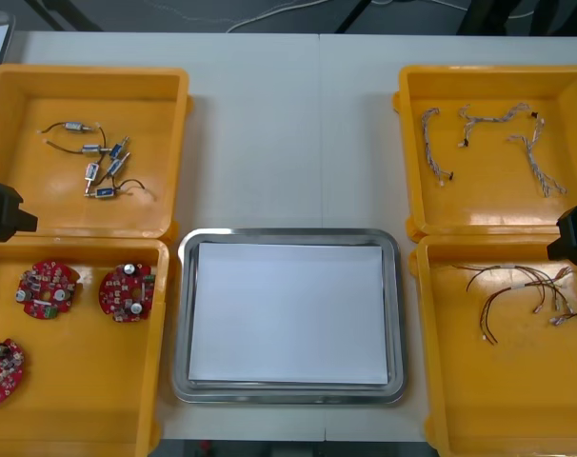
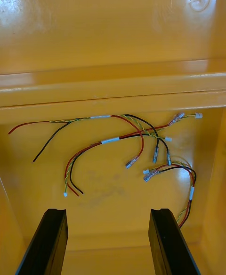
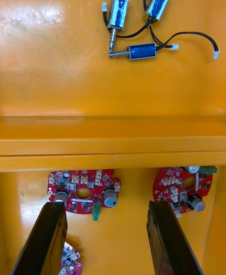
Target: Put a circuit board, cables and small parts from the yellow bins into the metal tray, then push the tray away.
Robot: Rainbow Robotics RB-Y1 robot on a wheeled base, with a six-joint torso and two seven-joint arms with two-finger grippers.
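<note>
The metal tray (image 1: 182, 314), white inside, lies between the yellow bins with nothing in it. Three round red circuit boards (image 1: 127, 291) lie in the near left bin (image 1: 89, 419). My left gripper (image 3: 106, 242) hangs open above two circuit boards (image 3: 84, 191), nothing between its fingers; it hovers over the wall between the two left bins (image 1: 3, 211). Small metal parts (image 1: 103, 169) with black leads lie in the far left bin. My right gripper (image 2: 108, 242) is open over red, yellow and black cables (image 2: 117, 138) in the near right bin (image 1: 498, 409).
Twisted blue and white cables (image 1: 503, 133) lie spread in the far right bin (image 1: 488, 205). Bare table shows beyond the tray, between the two far bins. The bin walls stand close to both sides of the tray.
</note>
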